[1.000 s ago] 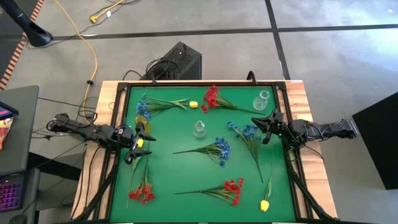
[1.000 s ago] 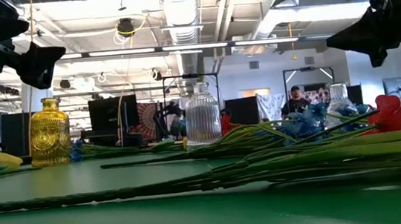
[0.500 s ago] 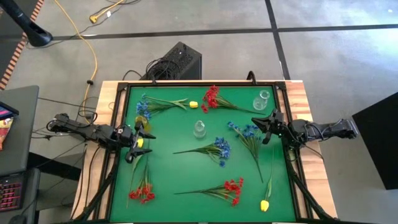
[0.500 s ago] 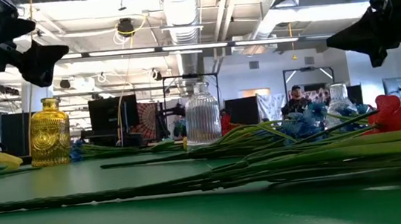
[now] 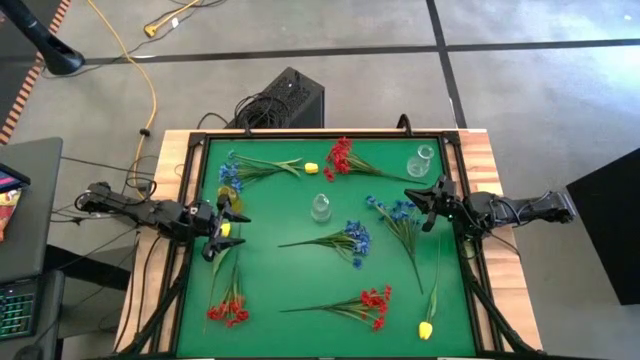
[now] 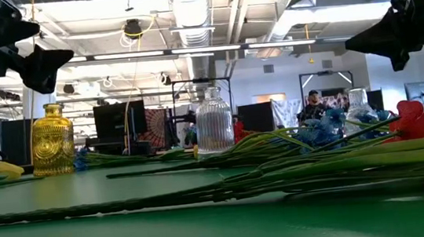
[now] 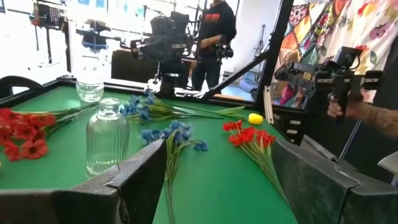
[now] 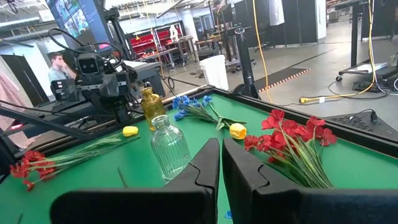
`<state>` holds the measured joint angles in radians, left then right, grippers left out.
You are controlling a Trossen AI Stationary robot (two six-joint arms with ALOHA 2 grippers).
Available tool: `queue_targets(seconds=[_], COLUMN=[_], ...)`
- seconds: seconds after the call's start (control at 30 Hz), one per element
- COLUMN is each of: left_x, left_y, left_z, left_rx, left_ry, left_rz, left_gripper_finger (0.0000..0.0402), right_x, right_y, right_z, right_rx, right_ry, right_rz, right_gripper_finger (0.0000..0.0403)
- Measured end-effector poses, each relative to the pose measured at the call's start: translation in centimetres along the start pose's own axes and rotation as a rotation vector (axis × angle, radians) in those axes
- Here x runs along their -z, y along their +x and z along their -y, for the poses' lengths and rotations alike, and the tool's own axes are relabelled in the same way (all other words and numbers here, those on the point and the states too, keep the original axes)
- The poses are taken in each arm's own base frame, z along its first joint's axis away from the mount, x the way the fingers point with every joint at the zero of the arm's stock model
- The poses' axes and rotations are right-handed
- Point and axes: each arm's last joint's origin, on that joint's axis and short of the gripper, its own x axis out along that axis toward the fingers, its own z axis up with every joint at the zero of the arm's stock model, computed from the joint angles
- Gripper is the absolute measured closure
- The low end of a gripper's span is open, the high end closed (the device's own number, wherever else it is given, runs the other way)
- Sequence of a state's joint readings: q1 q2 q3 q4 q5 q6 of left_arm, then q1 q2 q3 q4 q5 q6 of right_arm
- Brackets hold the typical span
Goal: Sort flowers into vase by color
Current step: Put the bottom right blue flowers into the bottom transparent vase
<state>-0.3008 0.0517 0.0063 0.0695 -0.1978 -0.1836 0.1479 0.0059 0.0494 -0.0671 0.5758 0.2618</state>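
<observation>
Green table point(image 5: 300, 270) strewn with flowers point(image 5: 345, 240), between spread-fingered left gripper point(image 5: 222, 231) and clenched, empty right gripper point(image 5: 428, 204)

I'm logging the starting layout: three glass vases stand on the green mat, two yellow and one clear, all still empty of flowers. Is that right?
Not quite: only one is yellow. The high view shows one yellow glass vase near the left gripper and two clear glass vases, a ribbed one mid-mat and another at the far right corner. All three stand empty on the green mat.

A black box point(image 5: 290, 98) with tangled cables and a yellow cord point(image 5: 140, 70) lie on the floor.
</observation>
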Motion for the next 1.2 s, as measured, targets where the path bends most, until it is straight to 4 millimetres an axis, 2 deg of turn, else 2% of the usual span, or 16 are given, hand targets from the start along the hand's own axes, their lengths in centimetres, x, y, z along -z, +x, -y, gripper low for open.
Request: queue_targets(seconds=[0.23, 0.5, 0.7, 0.87, 1.03, 1.2], left_x=[-0.1, 0.0, -0.5, -2.9, -4.2, -5.3], left_y=[0.0, 0.0, -0.1, -0.4, 0.1, 1.5], left_z=[0.0, -0.1, -0.4, -0.1, 0.1, 0.5], left_rx=[-0.002, -0.039, -0.146, -0.173, -0.247, -0.261], left_ry=[-0.175, -0.229, -0.19, -0.143, -0.041, 0.064], left_rz=[0.01, 0.008, 0.064, 0.122, 0.099, 0.007], left_gripper_finger=[0.0125, 0.0125, 0.0125, 0.0125, 0.0125, 0.0125], right_x=[-0.2, -0.7, -0.9, -1.2, -2.8, -4.2], right_y=[0.0, 0.0, 0.0, -0.1, -0.4, -0.2], right_z=[-0.1, -0.2, -0.2, -0.2, -0.4, -0.9], right_rx=[-0.005, -0.017, -0.017, -0.009, 0.0, 0.011], right_ry=[0.014, 0.024, 0.025, -0.003, -0.032, -0.073], right_rz=[0.022, 0.074, 0.091, 0.114, 0.146, 0.092], right_gripper_finger=[0.0355, 0.0355, 0.0348, 0.0334, 0.0312, 0.0283])
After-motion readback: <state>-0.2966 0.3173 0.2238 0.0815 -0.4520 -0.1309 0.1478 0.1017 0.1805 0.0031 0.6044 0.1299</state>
